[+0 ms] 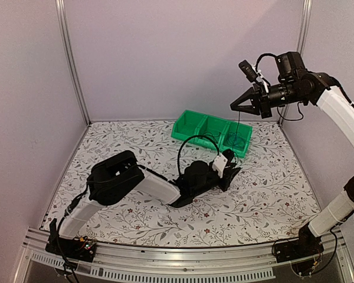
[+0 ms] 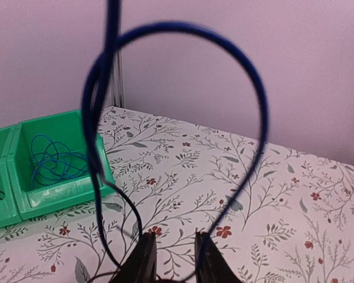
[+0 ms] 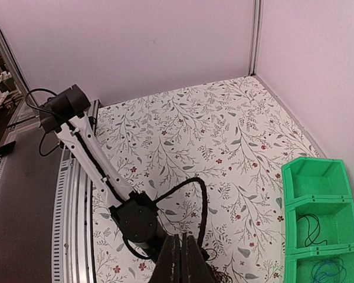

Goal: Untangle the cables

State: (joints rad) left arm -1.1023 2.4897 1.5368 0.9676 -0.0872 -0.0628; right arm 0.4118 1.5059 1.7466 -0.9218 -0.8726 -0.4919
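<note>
Of the cables, two look sorted. A blue-teal cable (image 1: 239, 140) lies coiled in the right compartment of the green bin (image 1: 192, 127) at the far side of the table (image 1: 135, 147). A black cable (image 3: 310, 230) sits in the middle compartment, and the left compartment shows no wire. What seems left is a thin black wire (image 2: 130, 212), which curls down to the table just in front of the left gripper (image 2: 174, 262). A few fine dark strands (image 3: 219, 274) also show beside that gripper in the right wrist view, too small to count. The left gripper lies low near the table's middle. Its fingers (image 2: 143, 262) stand a little apart with table showing between them, and no wire is visibly caught there. The big dark loop across its view is a cable, hanging from the right gripper. The right gripper (image 1: 235, 105) hangs high above the bin with its fingers pressed together. In the overhead view a faint line drops from it toward the right compartment: the cable it holds. The task looks well past halfway, with the last strands near the left gripper to separate and bin.
</note>
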